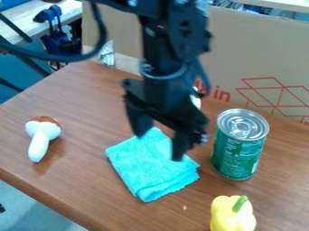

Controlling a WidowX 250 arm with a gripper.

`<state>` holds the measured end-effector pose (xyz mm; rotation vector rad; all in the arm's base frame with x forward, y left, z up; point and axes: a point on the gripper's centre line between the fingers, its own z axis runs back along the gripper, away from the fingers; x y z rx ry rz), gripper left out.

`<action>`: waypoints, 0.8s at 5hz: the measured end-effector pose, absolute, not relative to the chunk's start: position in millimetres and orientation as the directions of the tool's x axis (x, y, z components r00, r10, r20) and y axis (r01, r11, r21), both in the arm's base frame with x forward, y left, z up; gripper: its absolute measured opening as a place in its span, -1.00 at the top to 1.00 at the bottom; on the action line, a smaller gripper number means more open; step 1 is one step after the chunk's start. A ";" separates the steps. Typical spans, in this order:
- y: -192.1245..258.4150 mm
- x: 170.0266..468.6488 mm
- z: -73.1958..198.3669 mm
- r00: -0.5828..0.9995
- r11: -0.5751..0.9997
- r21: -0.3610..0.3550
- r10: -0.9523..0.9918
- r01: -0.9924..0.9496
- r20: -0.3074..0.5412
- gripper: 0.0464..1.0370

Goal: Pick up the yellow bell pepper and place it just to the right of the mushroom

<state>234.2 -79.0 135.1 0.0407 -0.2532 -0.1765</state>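
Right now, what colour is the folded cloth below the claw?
The folded cloth is bright turquoise; it shows best in the camera view.

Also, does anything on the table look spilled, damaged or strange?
I see nothing spilled or damaged. Only a tiny pale speck on the brown wooden table, between the folded turquoise cloth and the yellow, green-stemmed pepper, looks stray, perhaps a crumb.

One turquoise cloth [151, 167], one green can [238, 151], one yellow pepper [229, 215], one mushroom-shaped toy [41, 135], one partly hidden white object [196, 100]

lab or workshop, robot arm [175, 36] over wooden table [91, 94], blue tools [54, 41], cardboard panel [253, 54]
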 end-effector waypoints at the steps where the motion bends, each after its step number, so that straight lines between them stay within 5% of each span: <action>1: -105.7 246.6 117.3 0.951 0.979 0.021 -0.201 0.201 0.237 -0.93; 4: -160.3 252.2 105.6 0.918 0.937 -0.057 -0.323 0.345 0.232 -0.93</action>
